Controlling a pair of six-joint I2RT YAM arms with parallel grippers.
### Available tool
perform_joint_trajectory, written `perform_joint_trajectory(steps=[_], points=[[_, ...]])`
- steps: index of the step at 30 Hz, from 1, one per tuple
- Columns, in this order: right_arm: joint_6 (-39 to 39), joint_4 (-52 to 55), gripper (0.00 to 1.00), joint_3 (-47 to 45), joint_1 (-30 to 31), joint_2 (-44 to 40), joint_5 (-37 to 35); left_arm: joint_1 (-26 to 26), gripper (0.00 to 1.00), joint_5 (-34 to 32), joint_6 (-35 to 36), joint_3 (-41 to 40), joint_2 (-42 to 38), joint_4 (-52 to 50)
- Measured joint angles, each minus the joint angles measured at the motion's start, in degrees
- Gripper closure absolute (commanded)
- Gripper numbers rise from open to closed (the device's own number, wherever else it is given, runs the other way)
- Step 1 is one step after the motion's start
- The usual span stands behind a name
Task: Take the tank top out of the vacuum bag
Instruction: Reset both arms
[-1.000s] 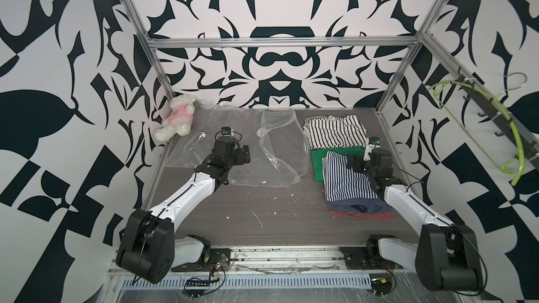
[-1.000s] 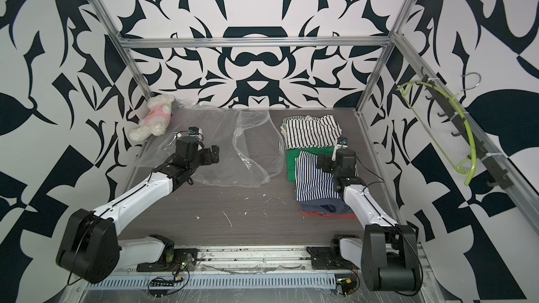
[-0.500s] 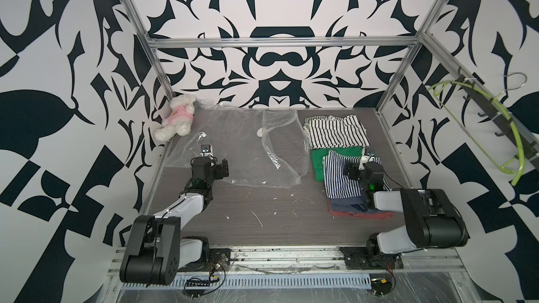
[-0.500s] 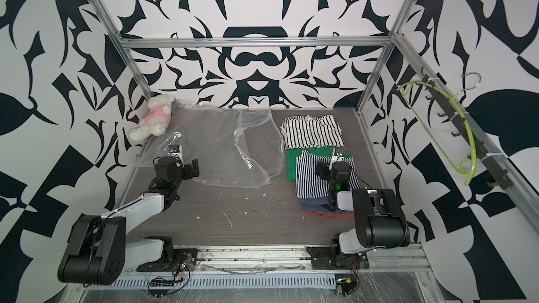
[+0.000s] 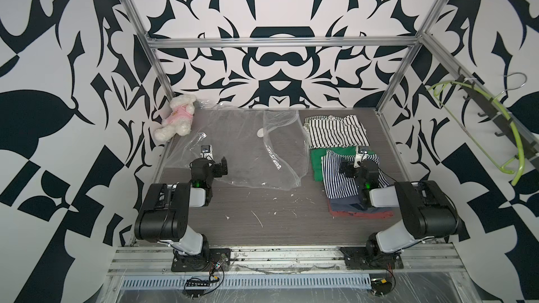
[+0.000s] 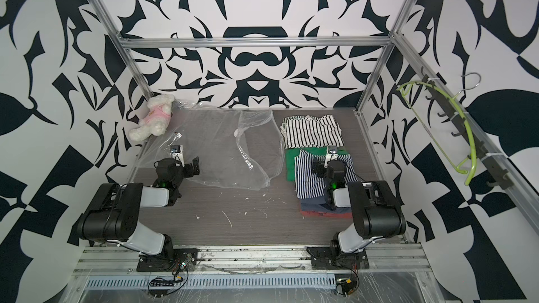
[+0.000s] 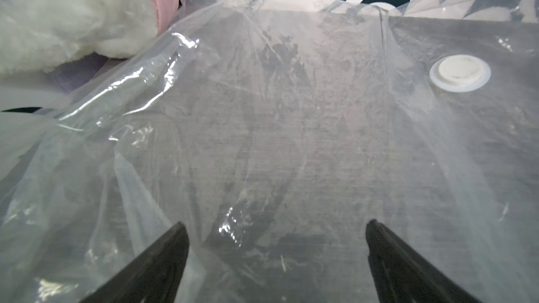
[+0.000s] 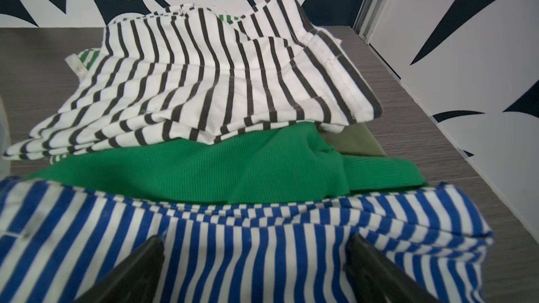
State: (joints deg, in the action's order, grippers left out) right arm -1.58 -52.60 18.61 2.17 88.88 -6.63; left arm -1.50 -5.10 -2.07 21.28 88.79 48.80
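- Left gripper (image 7: 275,225): jaws spread wide and empty, low over the near edge of the vacuum bag (image 5: 248,153).
- Right gripper (image 8: 253,240): jaws spread wide and empty, just above the blue-striped top (image 5: 335,183).
- Blue-striped top: probably the tank top. It lies on the clothes pile (image 5: 344,212), outside the bag. Soft, light and floppy; a bunched fold should give a hold.
- Vacuum bag: lies crumpled on the table (image 5: 262,222) beside the pile and looks empty. Likely very light, limp and slippery, so it may slide if nudged. Best pinched at a raised fold or the open edge.
- Valve (image 5: 260,133): the bag's one stiff spot, on its far part.
- Plush toy (image 5: 176,118): far corner, at the bag's edge.
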Motion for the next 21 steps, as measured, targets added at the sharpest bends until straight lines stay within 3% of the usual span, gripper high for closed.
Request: perform_joint_trajectory(steps=[21], points=[[0.52, 0.50, 0.00, 0.52, 0.44, 0.11, -0.04, 0.00, 0.00, 0.00, -0.74, 0.35, 0.00, 0.02]])
